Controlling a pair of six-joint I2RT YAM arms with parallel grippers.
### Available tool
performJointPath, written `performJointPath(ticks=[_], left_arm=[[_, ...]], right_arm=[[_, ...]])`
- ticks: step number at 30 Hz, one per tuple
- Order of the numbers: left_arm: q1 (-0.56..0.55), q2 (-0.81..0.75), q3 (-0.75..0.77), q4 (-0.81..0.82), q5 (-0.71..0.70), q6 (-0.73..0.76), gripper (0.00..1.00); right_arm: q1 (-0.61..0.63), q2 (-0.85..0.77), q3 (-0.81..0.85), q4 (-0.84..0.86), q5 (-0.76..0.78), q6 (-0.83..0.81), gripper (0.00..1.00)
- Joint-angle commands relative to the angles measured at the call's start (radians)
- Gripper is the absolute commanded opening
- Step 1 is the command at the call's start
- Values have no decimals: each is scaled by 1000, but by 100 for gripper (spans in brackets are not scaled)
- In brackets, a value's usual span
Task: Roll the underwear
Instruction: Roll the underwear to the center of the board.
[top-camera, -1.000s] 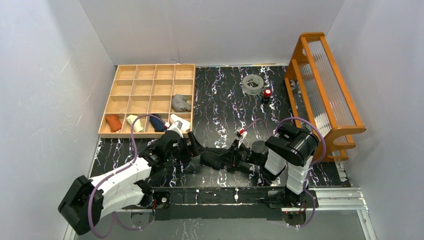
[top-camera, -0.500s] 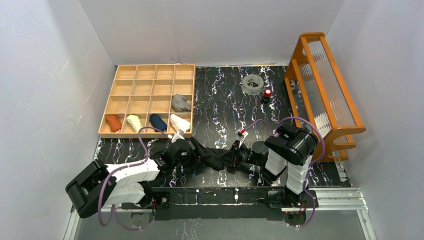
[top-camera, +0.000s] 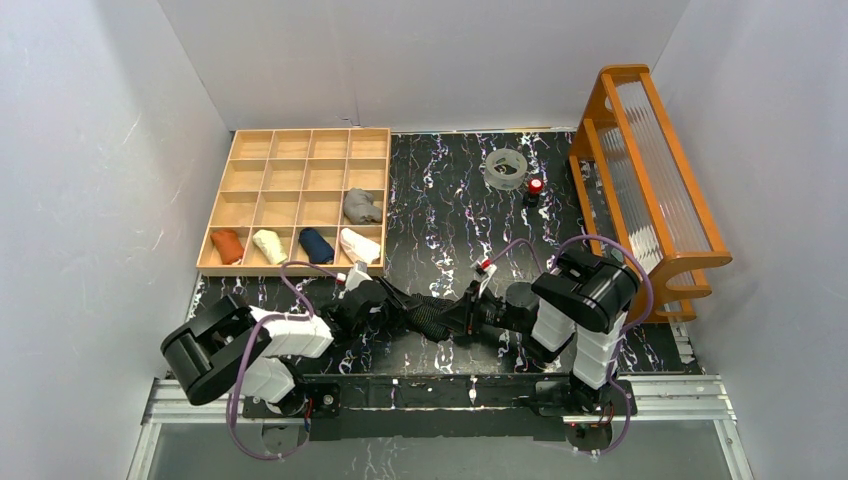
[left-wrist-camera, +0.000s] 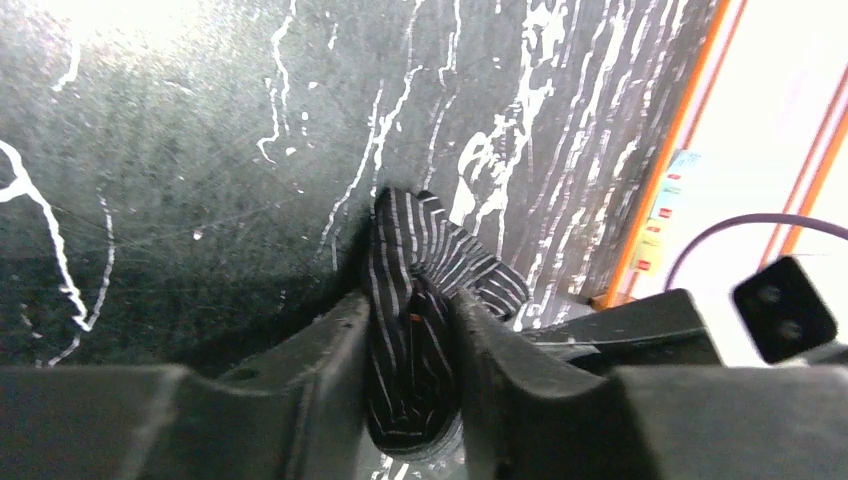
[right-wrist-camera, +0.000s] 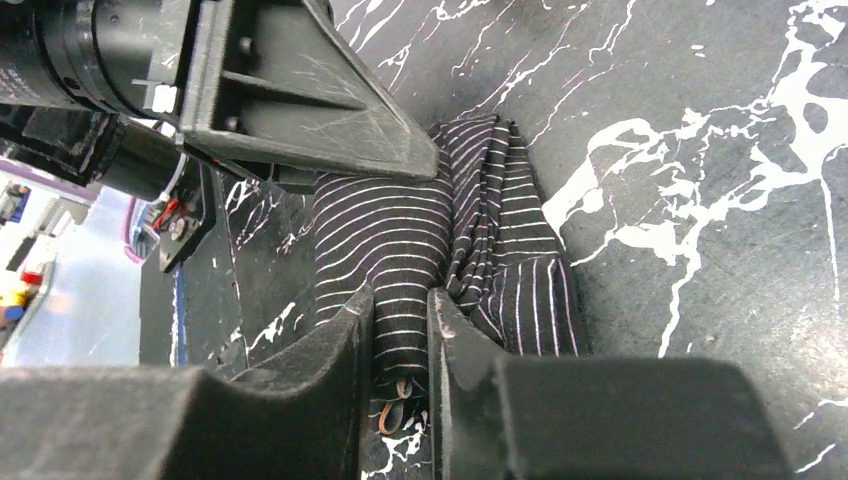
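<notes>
A black table (top-camera: 450, 200) veined in white is seen from above, walled in by pale panels. An orange wooden rack (top-camera: 650, 180) with ribbed clear panels is placed at the right edge. A pale wooden tray (top-camera: 300, 145) of square compartments is set at the upper left. Five small cloth rolls are held in the tray's lower rows: rust (top-camera: 227, 245), cream (top-camera: 267, 245), navy (top-camera: 316, 244), white (top-camera: 359, 244) and, one row up, grey (top-camera: 361, 206).

At the bottom centre, the left arm (top-camera: 250, 345) and right arm (top-camera: 585, 300) are brought tip to tip low over the table. The underwear (left-wrist-camera: 440, 265), black with thin pale stripes, is bunched on the tabletop between them. One end is clenched by the left gripper (left-wrist-camera: 410, 330), both fingers pressed against the cloth. The other end is pinched in the right gripper (right-wrist-camera: 400, 310).

A clear tape ring (top-camera: 506, 168) and a small red-topped object (top-camera: 535, 186) are placed near the rack, at the upper right.

Small coloured stickers (left-wrist-camera: 660, 215) are seen on an orange edge in the left wrist view; their print cannot be read.
</notes>
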Motion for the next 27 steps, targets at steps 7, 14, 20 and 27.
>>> performJointPath(ticks=[7, 14, 20, 27], left_arm=[[-2, 11, 7, -163, -79, 154, 10], [-2, -114, 18, -284, -191, 185, 8], [3, -209, 25, -419, -285, 205, 6], [20, -194, 56, -477, -288, 218, 7]], right_arm=[[5, -162, -25, -184, -49, -243, 54], [3, -454, 14, -496, 28, -316, 68], [-4, -696, 149, -871, 300, -145, 98], [-9, -622, 375, -1189, 392, -207, 99]])
